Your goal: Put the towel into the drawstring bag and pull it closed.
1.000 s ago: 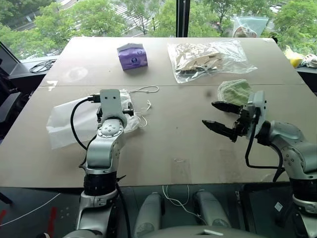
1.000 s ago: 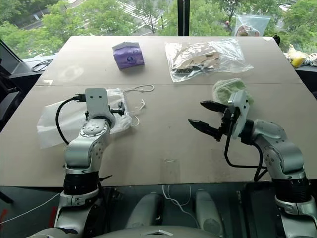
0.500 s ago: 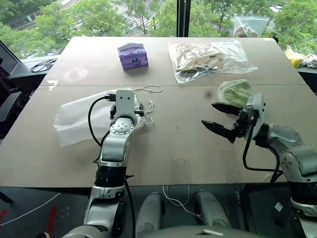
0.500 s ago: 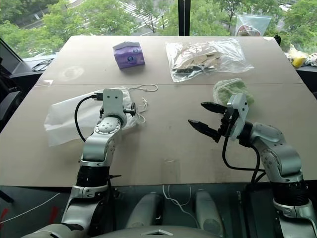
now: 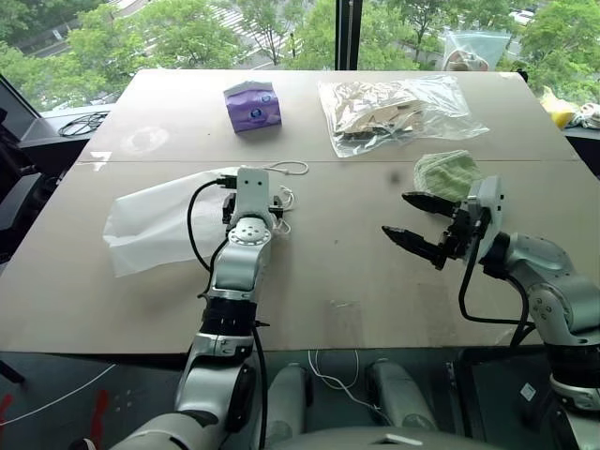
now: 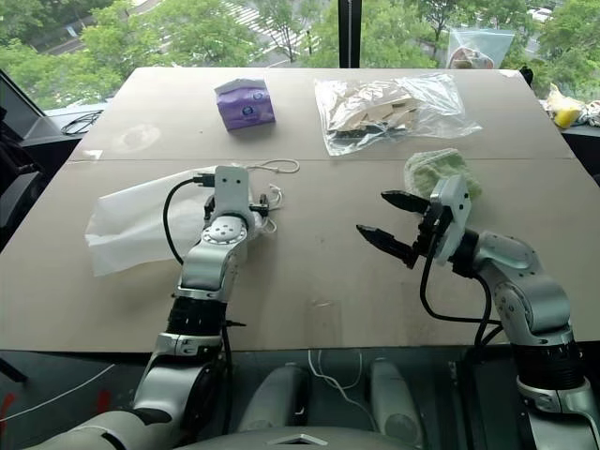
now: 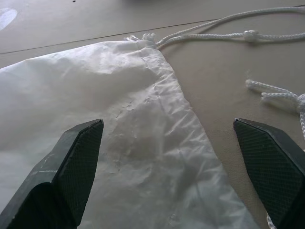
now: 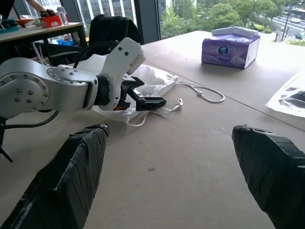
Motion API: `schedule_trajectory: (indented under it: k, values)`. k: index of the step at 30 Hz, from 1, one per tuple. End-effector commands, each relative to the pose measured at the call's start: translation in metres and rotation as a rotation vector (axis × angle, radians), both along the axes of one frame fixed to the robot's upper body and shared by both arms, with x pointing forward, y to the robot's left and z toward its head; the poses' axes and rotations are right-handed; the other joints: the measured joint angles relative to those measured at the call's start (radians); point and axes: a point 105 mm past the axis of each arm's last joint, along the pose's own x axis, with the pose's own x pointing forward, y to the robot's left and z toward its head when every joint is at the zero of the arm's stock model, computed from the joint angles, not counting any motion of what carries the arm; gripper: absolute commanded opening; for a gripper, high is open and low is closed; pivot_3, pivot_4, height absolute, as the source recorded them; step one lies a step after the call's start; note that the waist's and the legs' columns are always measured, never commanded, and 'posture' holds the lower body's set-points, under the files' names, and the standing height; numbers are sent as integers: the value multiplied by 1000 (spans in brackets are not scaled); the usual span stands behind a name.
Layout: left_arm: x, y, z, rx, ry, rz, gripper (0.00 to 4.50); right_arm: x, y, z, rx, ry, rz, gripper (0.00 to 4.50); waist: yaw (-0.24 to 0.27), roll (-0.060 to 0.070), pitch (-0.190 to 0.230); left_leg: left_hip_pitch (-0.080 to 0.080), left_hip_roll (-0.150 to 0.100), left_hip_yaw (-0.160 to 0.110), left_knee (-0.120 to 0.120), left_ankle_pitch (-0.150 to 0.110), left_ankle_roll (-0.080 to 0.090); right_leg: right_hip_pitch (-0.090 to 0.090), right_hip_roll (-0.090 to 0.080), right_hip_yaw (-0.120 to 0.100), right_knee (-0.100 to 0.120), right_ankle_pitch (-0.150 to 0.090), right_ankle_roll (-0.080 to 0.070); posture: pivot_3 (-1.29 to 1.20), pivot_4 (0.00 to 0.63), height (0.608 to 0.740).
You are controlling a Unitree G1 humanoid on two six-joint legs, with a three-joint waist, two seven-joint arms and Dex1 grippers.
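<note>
Nearest the robot, the right gripper [image 5: 420, 225] hangs above the bare brown table [image 5: 337, 309] with its two black fingers [image 8: 71, 176] spread wide and nothing between them. One finger points toward the table's middle; the other sits a little farther out. Neither touches the tabletop as far as can be seen.

Just beyond the farther right finger lies the towel [image 5: 446, 174], a small folded light-green cloth, flat on the table and near but apart from the fingertip.

On the other side, the left gripper [image 7: 171, 157] is low over the mouth end of the drawstring bag [image 5: 155, 225]. Its fingers [image 7: 78, 162] stand fully apart and grip nothing. In the left wrist view, the white crinkled fabric lies under and between them: one finger is over the cloth, the other is past the bag's edge, over bare table. Whether the fingertips touch the fabric cannot be told. The bag lies flat, its body stretching away from the fingers to the robot's left.

The white cords [image 7: 224, 36] run out from the bag's gathered corner ahead of the left fingers, with knotted loose ends [image 7: 276, 95] beside the outer finger.

Farther back, well clear of both grippers, sit a purple tissue pack [image 5: 250, 104] and a clear plastic bag of beige items [image 5: 394, 108].
</note>
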Motion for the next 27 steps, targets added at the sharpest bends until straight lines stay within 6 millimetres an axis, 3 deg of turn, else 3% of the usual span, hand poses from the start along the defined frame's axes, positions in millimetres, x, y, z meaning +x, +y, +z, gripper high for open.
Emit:
schedule_trajectory:
  k: [1, 3, 4, 5, 10, 11, 14, 20, 25, 27]
  values:
    - [-4, 12, -5, 12, 25, 64, 3979, -2, -4, 12, 12, -67, -11, 4500, -1, 0, 0, 0, 0, 0, 0, 0, 0, 0, 0, 0, 0, 0, 0, 0, 150, 740]
    - [-9, 19, -8, 29, 34, 87, 3184, -2, -4, 12, 12, -67, -13, 4500, -8, 0, 0, 0, 0, 0, 0, 0, 0, 0, 0, 0, 0, 0, 0, 0, 150, 740]
    - [-10, 21, -9, 49, 31, 90, 2431, -2, -4, 12, 12, -67, -13, 4500, -9, 0, 0, 1, 0, 1, 0, 0, 0, 0, 0, 1, 0, 0, 0, 0, 150, 740]
    - [-12, 22, -9, 60, 31, 89, 2431, -3, -4, 11, 12, -66, -12, 4500, -9, 0, 0, 1, 0, 1, 0, 0, 0, 0, 0, 1, 0, 0, 0, 0, 150, 740]
    - [-23, 29, -8, 127, 16, 35, 258, -1, -3, 11, 16, -66, -15, 4500, -10, 0, 0, 2, 1, 1, -1, 0, 0, 0, 1, 1, 1, 0, 0, 0, 150, 740]
    - [-25, 31, -7, 144, 12, 27, 40, -1, -3, 10, 16, -66, -16, 4500, -9, 0, 0, 2, 1, 1, -1, 0, 0, 0, 1, 1, 1, 0, 0, 0, 150, 740]
    - [-28, 27, 3, 190, -63, -102, 40, -1, -3, 8, 16, -64, -17, 4500, -5, 0, 0, 2, 1, 1, -1, 0, 0, 0, 1, 1, 1, 0, 0, 0, 150, 740]
    - [-40, -15, 30, 417, -262, -555, 40, 0, -1, 8, 21, -66, -20, 4500, 4, 0, 0, 1, 1, 1, -1, 0, 0, -1, 0, 0, 0, 0, -1, 0, 150, 740]
    - [-49, -27, 47, 721, -399, -787, 40, 0, 0, 8, 19, -67, -20, 4500, 6, 0, 0, 0, 0, 2, -1, 0, 0, -1, -1, 1, -1, 0, -1, 0, 150, 740]
    - [-52, -29, 68, 625, -501, -819, 40, 1, 0, 8, 18, -69, -21, 4500, 6, 0, 0, 0, 0, 2, -1, 0, 0, -1, -1, 0, -1, 0, -1, 0, 150, 740]
